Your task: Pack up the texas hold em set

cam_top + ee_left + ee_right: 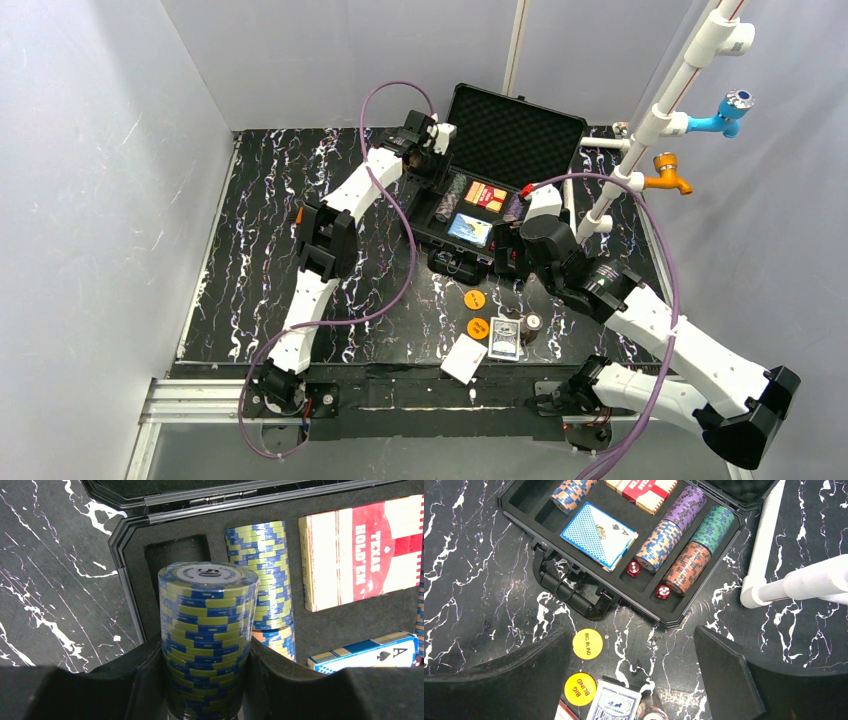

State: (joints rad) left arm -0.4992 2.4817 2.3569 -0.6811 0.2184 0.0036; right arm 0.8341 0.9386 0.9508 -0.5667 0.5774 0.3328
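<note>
The black case (432,232) lies open at the back of the table, foam lid up. My left gripper (432,160) is at its left end, shut on a wrapped stack of blue-and-green chips (207,625) just in front of an empty slot (175,555). Beside it sit another chip stack (262,570), a red deck (362,550) and a blue deck (365,652). My right gripper (634,675) hangs open above the table in front of the case (709,572), holding nothing. Below it lie two orange discs (587,643) (580,689), a card box (614,702) and a standing stack of chips.
The case's right side holds several chip stacks (684,510) and two red dice (633,569). A white card (464,358) lies near the table's front edge. A white pipe frame (650,125) with blue and orange taps stands right of the case, its foot (764,555) near my right gripper.
</note>
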